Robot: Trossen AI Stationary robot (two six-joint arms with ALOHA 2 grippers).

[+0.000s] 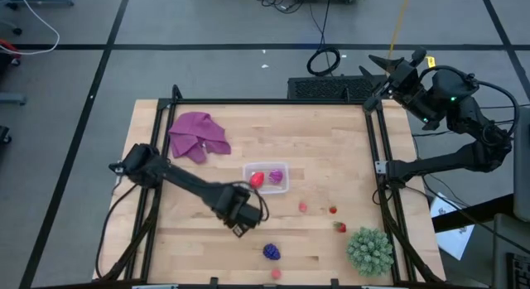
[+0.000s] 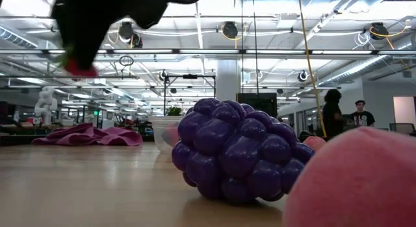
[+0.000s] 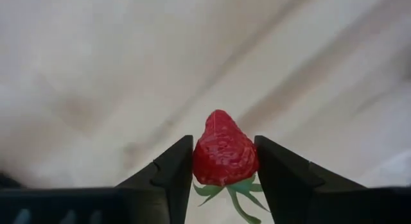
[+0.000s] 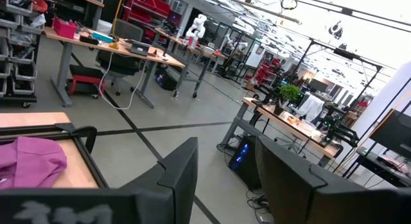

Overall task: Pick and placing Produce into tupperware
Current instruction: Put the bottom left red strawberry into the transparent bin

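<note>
Left wrist view: left gripper [image 3: 224, 169] fingers clamp strawberry [image 3: 225, 156] at mid-body, above worktop [image 1: 331, 140], 7 o'clock of tub [image 1: 267, 167]. Probably light, slick plastic; grip widest part. Right gripper [image 4: 225, 179] parked, fingers apart.

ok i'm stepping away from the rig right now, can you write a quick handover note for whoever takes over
Left gripper: shut on a strawberry, held above the table just short of the tupperware.
Right gripper: parked off the table's far right corner, fingers open, holding nothing.
Done: a red piece and a magenta piece lie in the tupperware.
Left: drop the held strawberry in, then collect the rest from the table: the purple berry, the pale pink piece near the front edge, and three small red or pink pieces to the right of the tub.
Leave the green spiky plant and the purple cloth alone.
</note>
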